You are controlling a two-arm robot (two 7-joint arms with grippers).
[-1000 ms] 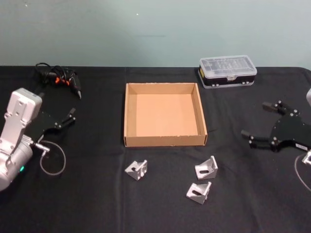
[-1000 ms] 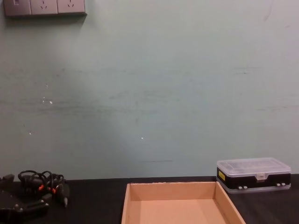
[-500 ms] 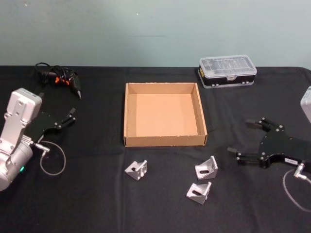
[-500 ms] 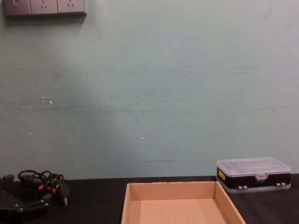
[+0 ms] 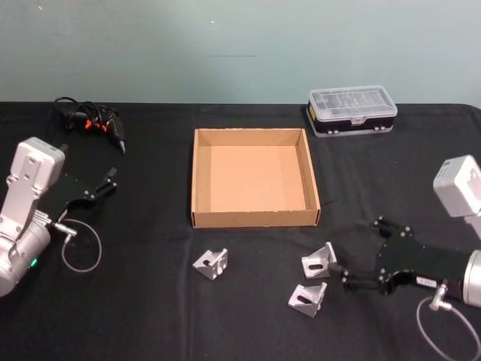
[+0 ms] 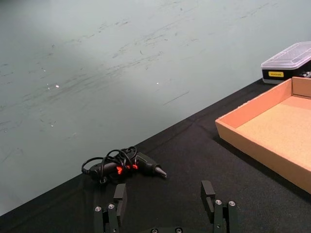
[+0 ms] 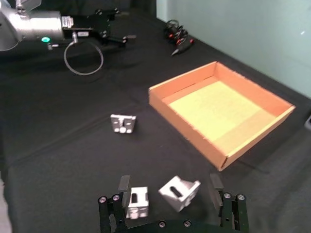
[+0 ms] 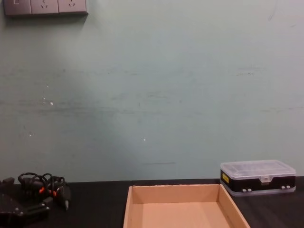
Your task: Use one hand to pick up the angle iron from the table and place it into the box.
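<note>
Three silver angle irons lie on the black table (image 5: 150,316) in front of the tan box (image 5: 255,218): one at the left (image 5: 210,263), two at the right (image 5: 319,259) (image 5: 307,298). My right gripper (image 5: 358,246) is open and low over the table, just right of the right-hand pair, one fingertip close to the upper one. In the right wrist view those two irons (image 7: 180,191) (image 7: 137,202) lie between the spread fingers of the right gripper (image 7: 169,183), with the box (image 7: 184,119) beyond. My left gripper (image 5: 111,180) stands open at the table's left, holding nothing.
A clear-lidded black-and-yellow plastic case (image 5: 352,110) sits at the back right. A black tool with coiled cable (image 5: 94,122) lies at the back left, ahead of the left gripper (image 6: 164,191). The chest view shows the box (image 8: 175,194) and the case (image 8: 258,176).
My right gripper has moved left and toward the table's front edge, coming down beside the two right-hand angle irons. The left arm and the angle irons have not moved.
</note>
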